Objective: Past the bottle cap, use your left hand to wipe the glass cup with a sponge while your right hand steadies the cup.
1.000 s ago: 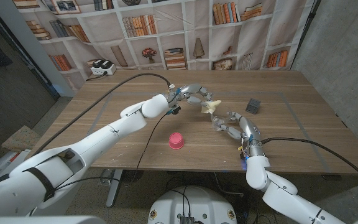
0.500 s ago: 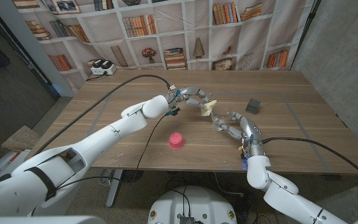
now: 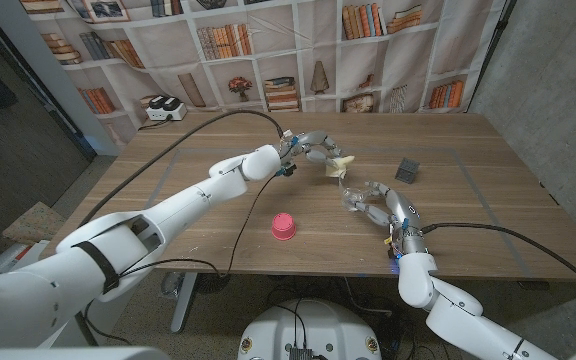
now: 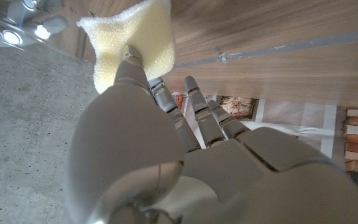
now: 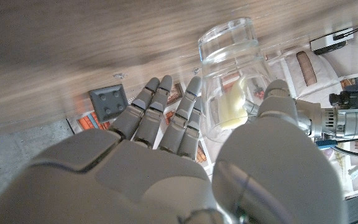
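A clear glass cup stands right of the table's middle, with my right hand gripping it; fingers and thumb sit on opposite sides of the cup in the right wrist view. My left hand pinches a pale yellow sponge just behind the cup's rim. The sponge shows through the glass from my right hand. I cannot tell whether sponge and glass touch. In the left wrist view the sponge sticks out past my left hand's fingertips. A pink bottle cap lies nearer the front edge.
A dark grey block sits right of the cup, also the block in the right wrist view. A white and black device stands at the table's back left corner. A black cable runs along my left arm.
My left hand has drawn the sponge slightly back, away from the cup's rim. My right hand and the cup have stayed put.
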Motion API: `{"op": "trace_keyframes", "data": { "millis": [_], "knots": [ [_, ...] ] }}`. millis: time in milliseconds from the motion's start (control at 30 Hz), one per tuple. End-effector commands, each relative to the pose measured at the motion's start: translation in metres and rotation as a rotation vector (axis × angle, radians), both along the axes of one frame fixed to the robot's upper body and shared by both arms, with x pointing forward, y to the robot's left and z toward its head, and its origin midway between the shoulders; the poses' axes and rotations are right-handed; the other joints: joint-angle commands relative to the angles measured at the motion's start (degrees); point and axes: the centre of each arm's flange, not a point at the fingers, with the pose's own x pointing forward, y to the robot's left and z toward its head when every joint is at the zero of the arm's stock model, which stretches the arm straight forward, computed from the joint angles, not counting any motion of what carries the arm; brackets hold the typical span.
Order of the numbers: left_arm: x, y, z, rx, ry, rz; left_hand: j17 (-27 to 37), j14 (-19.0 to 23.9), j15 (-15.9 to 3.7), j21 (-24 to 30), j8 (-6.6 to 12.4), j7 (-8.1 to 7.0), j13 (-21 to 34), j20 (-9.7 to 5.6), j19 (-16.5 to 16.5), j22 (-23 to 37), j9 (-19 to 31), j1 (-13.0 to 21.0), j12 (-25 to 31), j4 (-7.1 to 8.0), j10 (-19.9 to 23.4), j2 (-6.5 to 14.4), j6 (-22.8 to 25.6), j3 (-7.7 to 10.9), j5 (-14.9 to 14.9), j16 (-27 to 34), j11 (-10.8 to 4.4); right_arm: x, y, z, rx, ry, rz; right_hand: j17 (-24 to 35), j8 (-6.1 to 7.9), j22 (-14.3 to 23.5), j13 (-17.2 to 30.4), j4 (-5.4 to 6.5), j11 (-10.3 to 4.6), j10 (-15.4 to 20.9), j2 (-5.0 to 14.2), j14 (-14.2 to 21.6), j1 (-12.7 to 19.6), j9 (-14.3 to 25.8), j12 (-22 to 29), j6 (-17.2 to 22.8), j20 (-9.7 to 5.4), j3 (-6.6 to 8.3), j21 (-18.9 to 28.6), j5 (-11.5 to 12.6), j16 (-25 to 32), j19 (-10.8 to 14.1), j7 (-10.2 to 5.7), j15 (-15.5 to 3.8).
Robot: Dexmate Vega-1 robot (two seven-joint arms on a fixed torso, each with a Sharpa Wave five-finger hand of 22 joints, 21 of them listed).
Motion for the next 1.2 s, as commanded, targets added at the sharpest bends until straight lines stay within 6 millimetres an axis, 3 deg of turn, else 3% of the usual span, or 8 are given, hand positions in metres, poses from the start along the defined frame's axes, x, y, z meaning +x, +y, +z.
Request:
{"op": "trace_keyframes", "data": {
  "millis": [33, 500, 1200],
  "knots": [
    [-0.001, -0.023, 0.004, 0.021, -0.014, -0.09, 0.1, 0.0, -7.7, -0.1, 0.21, 3.16, 0.1, -1.3, -0.2, 0.1, 0.1, 0.3, 0.2, 1.94, 0.2, 0.2, 3.8, 2.27, 0.2, -0.1, -0.22, 0.0, -0.001, 0.0, 0.01, -0.004, -0.01, 0.2, 0.24, 0.1, 0.1, 1.67, -0.32, 0.3, 1.89, 0.7, 1.6, 0.2, 0.0, 6.2, -0.1, 1.54, 0.2, -0.1, -0.1, 0.4, -5.15, -1.88],
    [-0.003, -0.027, -0.014, 0.031, 0.061, -0.14, 0.1, -0.1, -7.7, -0.1, 0.13, 3.25, 0.1, -1.07, -0.3, 0.1, 0.1, 0.2, 0.2, 2.05, 0.2, 0.1, 3.6, 2.39, 0.2, -0.1, -0.18, 0.005, 0.005, 0.006, -0.002, -0.009, 0.009, 0.2, 0.1, 0.1, 0.1, 1.73, -0.32, 0.4, 1.89, 0.8, 1.5, 0.1, -0.1, 6.4, -0.29, 1.53, 0.2, -0.3, -0.1, 0.5, -5.11, -1.95],
    [-0.033, 0.013, -0.04, -0.055, 0.123, -0.089, 0.1, -0.2, -7.69, -0.1, 0.13, 3.19, 0.2, -1.06, -0.2, 0.1, 0.1, 0.2, 0.2, 2.13, 0.1, 0.0, 3.6, 2.63, 0.2, -0.1, -0.18, 0.007, 0.003, 0.008, -0.017, 0.004, 0.022, 0.2, -0.21, 0.1, 0.1, 1.82, -0.3, 0.4, 1.97, 0.9, 1.3, 0.1, -0.3, 6.5, -0.26, 1.56, 0.2, -0.6, -0.3, 0.5, -5.0, -1.94]
  ]
}}
